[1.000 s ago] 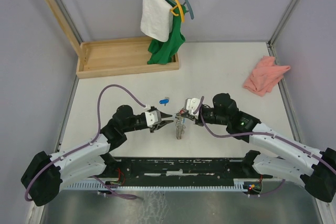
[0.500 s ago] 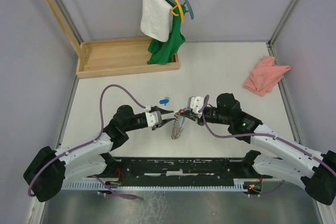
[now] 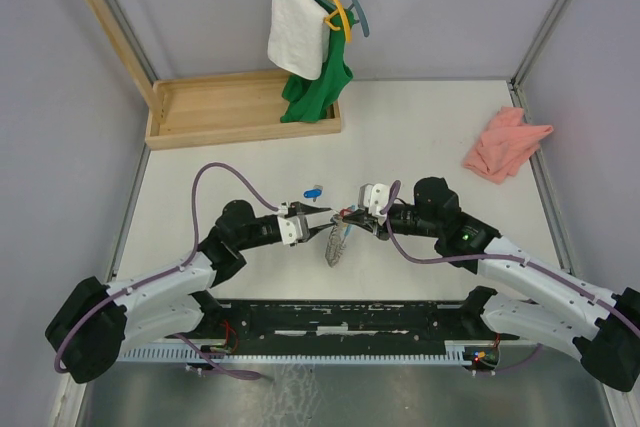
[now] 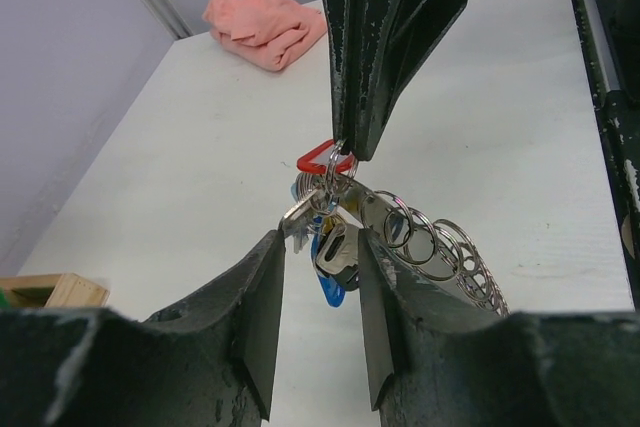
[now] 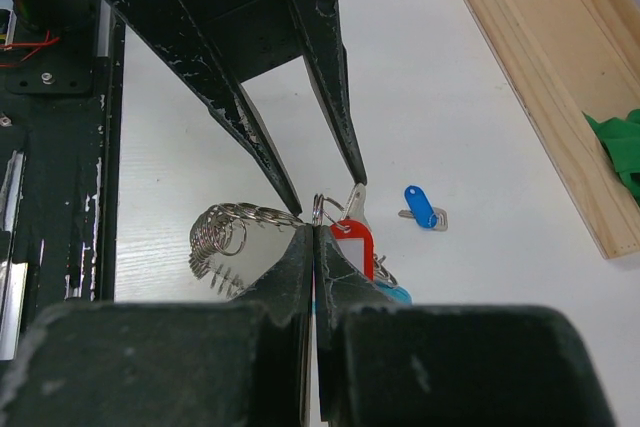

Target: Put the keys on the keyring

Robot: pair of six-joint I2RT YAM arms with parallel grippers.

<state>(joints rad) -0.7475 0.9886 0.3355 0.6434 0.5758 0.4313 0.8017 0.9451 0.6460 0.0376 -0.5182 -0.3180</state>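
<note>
My right gripper (image 3: 352,217) is shut on a small metal keyring (image 5: 322,209) and holds it above the table. A key with a red tag (image 5: 355,245) hangs on that ring, with a light blue tag (image 4: 328,289) and a chain of metal rings (image 3: 335,247) below it. My left gripper (image 3: 320,215) is open and its fingers (image 5: 335,117) straddle the hanging bunch, close to the ring; in the left wrist view the left gripper (image 4: 320,242) frames the bunch. A blue-headed key (image 3: 313,191) lies loose on the table behind the grippers, and shows in the right wrist view (image 5: 422,207).
A wooden tray (image 3: 200,112) stands at the back left, with a green cloth (image 3: 318,87) and a white towel (image 3: 296,39) hanging from hangers over its right end. A pink cloth (image 3: 505,145) lies at the back right.
My left gripper has opened wider by the keyring, so its open fingers now flank the bunch. The hanging chain has swung slightly left.
</note>
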